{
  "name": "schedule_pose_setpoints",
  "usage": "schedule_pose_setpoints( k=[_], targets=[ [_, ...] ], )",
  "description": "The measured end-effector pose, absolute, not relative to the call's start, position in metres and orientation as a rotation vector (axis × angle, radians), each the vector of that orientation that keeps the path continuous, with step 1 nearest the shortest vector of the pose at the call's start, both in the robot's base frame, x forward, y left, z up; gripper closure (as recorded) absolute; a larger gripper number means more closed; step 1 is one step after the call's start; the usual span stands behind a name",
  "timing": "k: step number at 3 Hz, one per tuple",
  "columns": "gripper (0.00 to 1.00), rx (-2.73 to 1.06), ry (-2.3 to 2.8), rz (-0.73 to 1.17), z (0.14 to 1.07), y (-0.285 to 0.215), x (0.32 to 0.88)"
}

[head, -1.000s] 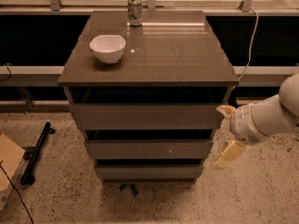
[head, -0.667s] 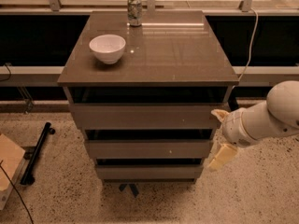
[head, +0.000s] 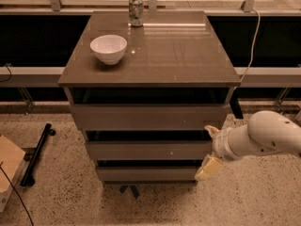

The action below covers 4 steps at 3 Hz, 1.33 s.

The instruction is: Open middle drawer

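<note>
Pale gripper (head: 209, 149), seemingly spread, right of middle drawer (head: 148, 150).

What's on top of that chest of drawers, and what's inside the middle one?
On top: a white bowl at the left and a can at the back. The middle drawer is shut, so its inside is hidden. The open gripper hovers by its right end.

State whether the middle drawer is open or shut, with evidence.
Shut: the middle drawer shows only its flat front, no interior. The hand is beside its right end, open.
</note>
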<state>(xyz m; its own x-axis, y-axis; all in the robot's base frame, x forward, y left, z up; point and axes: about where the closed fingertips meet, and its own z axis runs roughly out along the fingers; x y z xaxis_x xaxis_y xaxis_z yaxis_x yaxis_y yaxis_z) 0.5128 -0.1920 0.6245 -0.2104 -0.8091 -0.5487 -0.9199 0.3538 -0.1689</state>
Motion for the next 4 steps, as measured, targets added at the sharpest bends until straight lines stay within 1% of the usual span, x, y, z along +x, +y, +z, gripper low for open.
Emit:
schedule_pose_setpoints(
  k=[1,4],
  targets=[
    [0.0,-1.498,2.065,0.26,0.624,-0.192,0.513],
    [0.0,-1.37,2.11,0.297,0.539,-0.178,0.535]
  ],
)
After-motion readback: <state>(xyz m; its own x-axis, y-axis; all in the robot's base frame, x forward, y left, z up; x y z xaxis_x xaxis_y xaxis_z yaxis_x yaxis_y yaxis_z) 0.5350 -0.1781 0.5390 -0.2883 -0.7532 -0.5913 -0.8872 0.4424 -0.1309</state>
